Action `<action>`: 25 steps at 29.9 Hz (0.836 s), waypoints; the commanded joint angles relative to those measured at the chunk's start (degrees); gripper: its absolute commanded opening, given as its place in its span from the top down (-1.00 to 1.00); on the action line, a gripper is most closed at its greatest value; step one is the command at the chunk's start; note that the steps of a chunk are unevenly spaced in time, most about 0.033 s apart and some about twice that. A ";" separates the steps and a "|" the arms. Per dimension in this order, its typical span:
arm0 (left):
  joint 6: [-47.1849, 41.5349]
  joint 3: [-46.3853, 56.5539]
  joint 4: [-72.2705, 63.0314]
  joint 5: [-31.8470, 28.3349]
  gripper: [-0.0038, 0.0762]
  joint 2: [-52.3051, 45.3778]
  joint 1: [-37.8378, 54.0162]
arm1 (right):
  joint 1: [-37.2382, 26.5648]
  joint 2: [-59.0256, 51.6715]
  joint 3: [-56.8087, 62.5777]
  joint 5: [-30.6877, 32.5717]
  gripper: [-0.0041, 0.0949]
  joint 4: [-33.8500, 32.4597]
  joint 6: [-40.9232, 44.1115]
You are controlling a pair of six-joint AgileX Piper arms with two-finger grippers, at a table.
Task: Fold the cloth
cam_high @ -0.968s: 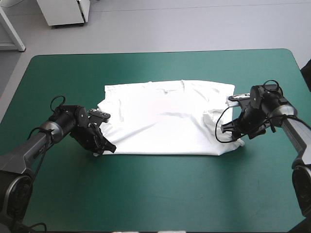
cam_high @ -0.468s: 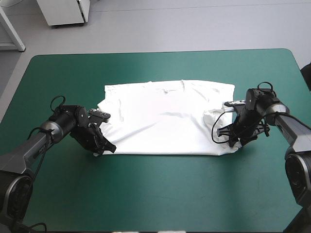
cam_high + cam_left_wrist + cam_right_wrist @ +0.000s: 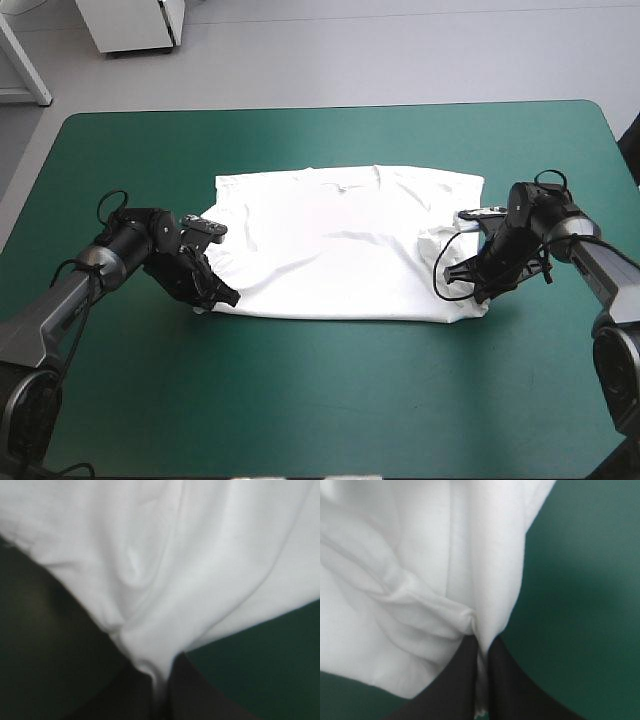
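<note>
The white T-shirt point(image 3: 340, 240) lies spread in the middle of the teal-green table, folded into a broad rectangle. My left gripper point(image 3: 212, 296) is shut on its near left corner, and the left wrist view shows the T-shirt point(image 3: 165, 565) pinched between the black fingers point(image 3: 125, 695). My right gripper point(image 3: 478, 290) is shut on the near right corner. In the right wrist view the T-shirt point(image 3: 420, 580) bunches into a crease where the gripper point(image 3: 481, 680) clamps it.
Bare teal-green cover point(image 3: 330, 400) stretches between the T-shirt and the near table edge, and more point(image 3: 330, 135) lies behind the T-shirt toward the far edge.
The right gripper moved in onto the T-shirt's near right corner and shut on it. The left gripper, holding its corner, shifted slightly toward the far side.
</note>
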 commanded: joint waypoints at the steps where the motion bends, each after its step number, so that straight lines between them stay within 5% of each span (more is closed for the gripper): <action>1: -0.54 -3.29 -0.87 2.14 0.96 -5.84 -0.18 | -0.37 -6.76 -1.36 1.83 0.94 -0.26 -0.39; 17: -1.64 -4.16 -0.87 6.42 0.96 -25.23 -0.18 | -0.37 -27.00 -1.36 4.38 0.94 -0.59 1.12; 25: -1.64 -4.16 -1.47 -0.94 0.96 -25.91 -0.18 | -0.37 -28.28 -1.36 -1.20 0.94 -0.59 1.12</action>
